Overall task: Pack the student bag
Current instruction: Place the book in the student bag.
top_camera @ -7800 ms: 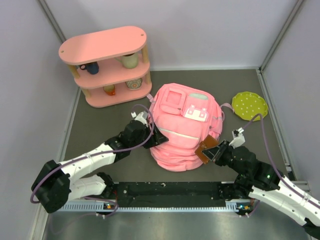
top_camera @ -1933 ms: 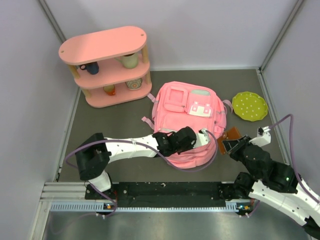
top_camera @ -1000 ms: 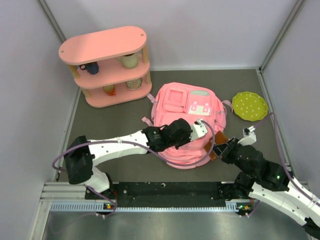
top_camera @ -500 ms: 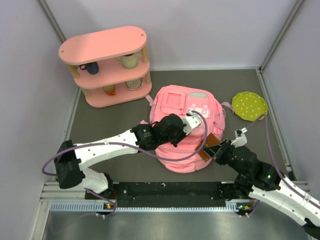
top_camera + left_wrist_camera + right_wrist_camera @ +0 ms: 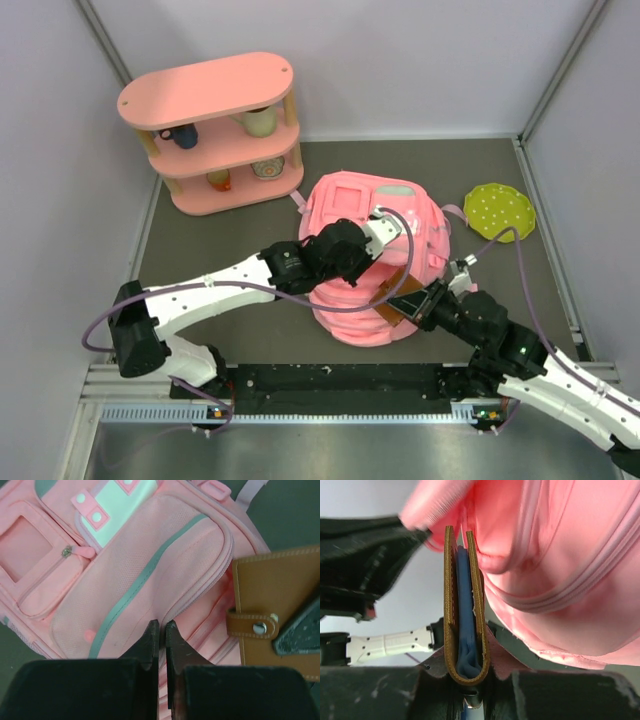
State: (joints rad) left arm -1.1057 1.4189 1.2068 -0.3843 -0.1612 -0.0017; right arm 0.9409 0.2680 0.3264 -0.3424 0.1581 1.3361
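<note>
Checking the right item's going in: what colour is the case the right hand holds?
Tan brown case, pale stitching; best in left wrist view.

Shelf (image 5: 205, 90) back-left of student bag (image 5: 350, 200), plate (image 5: 498, 210) to its right, wallet (image 5: 395, 300) front-right.

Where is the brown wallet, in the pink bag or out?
Out. The right gripper holds the brown wallet snapped shut against the student bag, part of its cover showing.

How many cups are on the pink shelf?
4. Middle tier of the pink shelf: a dark blue cup at left, a pale cup at right. Bottom tier: an orange cup at left, a patterned cup at right. The top board may hide more.
</note>
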